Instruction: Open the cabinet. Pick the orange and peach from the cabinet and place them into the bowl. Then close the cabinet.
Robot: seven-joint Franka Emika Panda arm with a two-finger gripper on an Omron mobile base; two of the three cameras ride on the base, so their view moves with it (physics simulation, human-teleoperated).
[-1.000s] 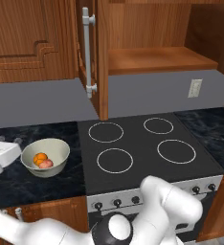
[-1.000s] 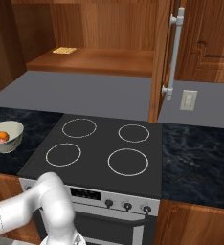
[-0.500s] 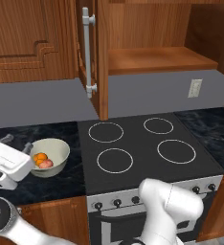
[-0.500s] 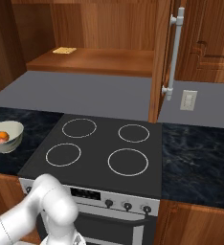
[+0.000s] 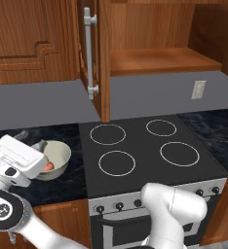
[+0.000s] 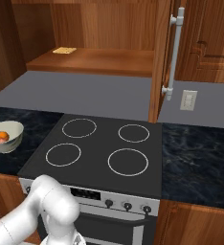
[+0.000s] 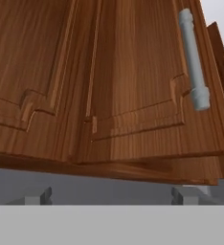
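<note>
Status: fruit transfer looks complete; the step in hand is judged to be closing the cabinet (image 5: 150, 58). Both doors stand swung out, edge-on in the base views, and the wooden shelf (image 6: 97, 60) holds no fruit, only a small flat tan item (image 6: 64, 50) at its far left. The bowl (image 6: 6, 136) sits on the dark bench (image 6: 195, 158) left of the stove (image 6: 99, 148); in the right base view the orange (image 6: 3, 136) lies inside it, w/ a reddish patch just beside it, prob. the peach (image 5: 48, 166), which the left base view shows as a pinkish sliver inside the bowl, partly hidden by the hand. Pincer (image 5: 30, 138): released, jaws spread wide, nothing between them; it hangs close by the bowl's left rim in the left base view. The hand view looks up at the left door face (image 7: 147, 81) from below, w/ the lower end of its silver bar handle (image 7: 194, 62) at upper right. Next move, as judged: raise the pincer clear of the bowl, go to the outer face or handle of the left door (image 5: 104, 53), and push it shut; then the same for the right door (image 6: 161, 52). Caution: the left door's edge projects over the bench near the stove, so approach from its outer side.
</note>
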